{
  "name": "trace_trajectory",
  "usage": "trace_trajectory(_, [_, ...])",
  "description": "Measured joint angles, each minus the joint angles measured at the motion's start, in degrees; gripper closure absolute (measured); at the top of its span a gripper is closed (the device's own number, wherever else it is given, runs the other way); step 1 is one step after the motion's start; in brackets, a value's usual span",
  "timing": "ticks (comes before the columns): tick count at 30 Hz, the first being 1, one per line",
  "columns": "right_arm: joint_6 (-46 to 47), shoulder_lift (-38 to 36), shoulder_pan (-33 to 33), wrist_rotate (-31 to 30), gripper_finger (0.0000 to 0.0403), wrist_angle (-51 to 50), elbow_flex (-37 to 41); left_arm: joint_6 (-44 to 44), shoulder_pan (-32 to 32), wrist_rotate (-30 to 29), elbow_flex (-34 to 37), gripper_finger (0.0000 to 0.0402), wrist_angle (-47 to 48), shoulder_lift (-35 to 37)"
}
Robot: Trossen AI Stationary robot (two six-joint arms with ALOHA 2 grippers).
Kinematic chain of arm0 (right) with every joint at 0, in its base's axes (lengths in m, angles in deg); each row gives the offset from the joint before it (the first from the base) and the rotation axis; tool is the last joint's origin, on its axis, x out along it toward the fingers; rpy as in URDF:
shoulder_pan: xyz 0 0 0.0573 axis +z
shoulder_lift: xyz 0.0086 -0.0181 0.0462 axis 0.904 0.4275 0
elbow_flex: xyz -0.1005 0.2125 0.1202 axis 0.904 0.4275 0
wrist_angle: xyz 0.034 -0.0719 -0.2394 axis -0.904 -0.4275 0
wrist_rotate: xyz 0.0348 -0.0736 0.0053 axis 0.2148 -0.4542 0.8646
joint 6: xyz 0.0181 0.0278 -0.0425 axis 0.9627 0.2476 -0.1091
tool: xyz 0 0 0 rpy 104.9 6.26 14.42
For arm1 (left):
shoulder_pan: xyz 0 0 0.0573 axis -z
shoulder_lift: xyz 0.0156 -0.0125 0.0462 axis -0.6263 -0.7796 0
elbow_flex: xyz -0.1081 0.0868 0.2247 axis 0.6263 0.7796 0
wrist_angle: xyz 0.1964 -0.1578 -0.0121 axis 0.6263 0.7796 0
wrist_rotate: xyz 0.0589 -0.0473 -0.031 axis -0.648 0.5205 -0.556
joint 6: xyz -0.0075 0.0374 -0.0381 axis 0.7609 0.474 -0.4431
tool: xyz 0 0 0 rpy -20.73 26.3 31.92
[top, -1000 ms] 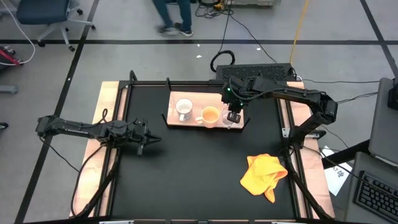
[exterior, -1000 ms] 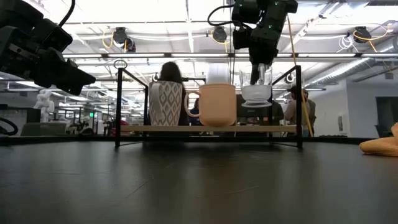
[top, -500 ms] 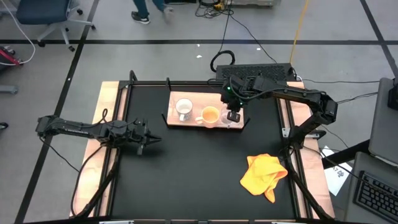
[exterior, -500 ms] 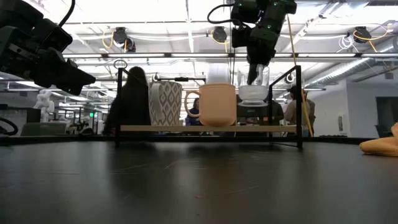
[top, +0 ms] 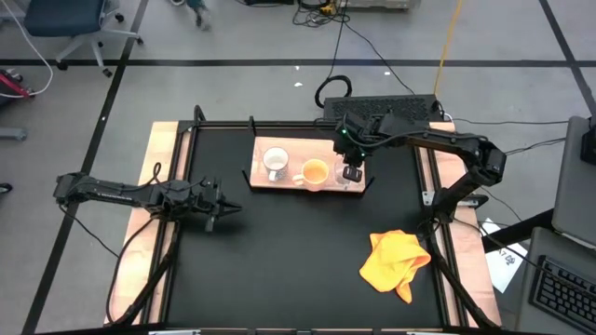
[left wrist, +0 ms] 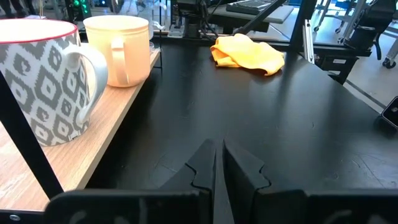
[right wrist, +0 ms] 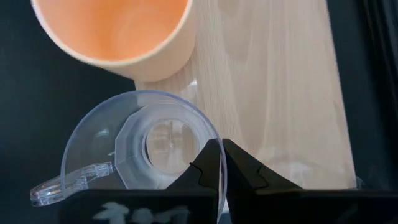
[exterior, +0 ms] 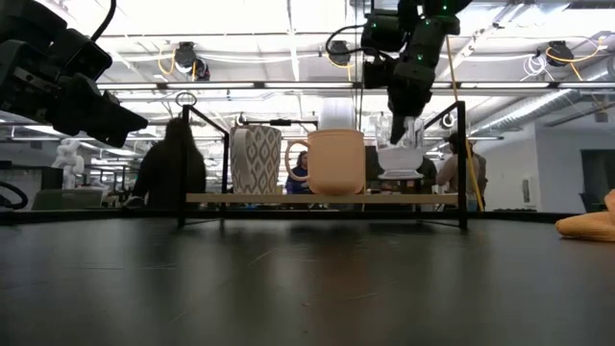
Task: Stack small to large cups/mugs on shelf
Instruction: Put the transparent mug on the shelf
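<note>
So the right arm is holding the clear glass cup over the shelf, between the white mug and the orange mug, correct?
Not quite. The right gripper does have its jaws pinched on the rim of the clear glass cup over the shelf, but the high view shows it beyond the orange mug, at the end of the row away from the white mug, not between the two.

On my overhead feed the shelf lay toward the table's far edge. On it, left to right, stood the patterned mug and the plain mug, with the glass cup held above the shelf at the right. My right gripper was over that cup. The cloth lay nearer, to the right; my left gripper sat low at the left.
</note>
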State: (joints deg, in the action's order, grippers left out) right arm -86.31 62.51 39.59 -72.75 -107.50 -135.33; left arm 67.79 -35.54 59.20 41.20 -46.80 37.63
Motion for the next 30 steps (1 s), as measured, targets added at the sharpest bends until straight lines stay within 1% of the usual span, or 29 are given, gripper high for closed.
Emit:
trace_trajectory(18, [0.8, 0.0, 0.0, 0.0, 0.0403, 4.8, 4.9, 0.9, 0.0, 0.0, 0.0, 0.0369, -0.4, 0.0])
trace_trajectory(30, [1.5, 0.0, 0.0, 0.0, 0.0403, 4.9, 5.3, 0.9, 0.0, 0.0, 0.0, 0.0369, -0.4, 0.0])
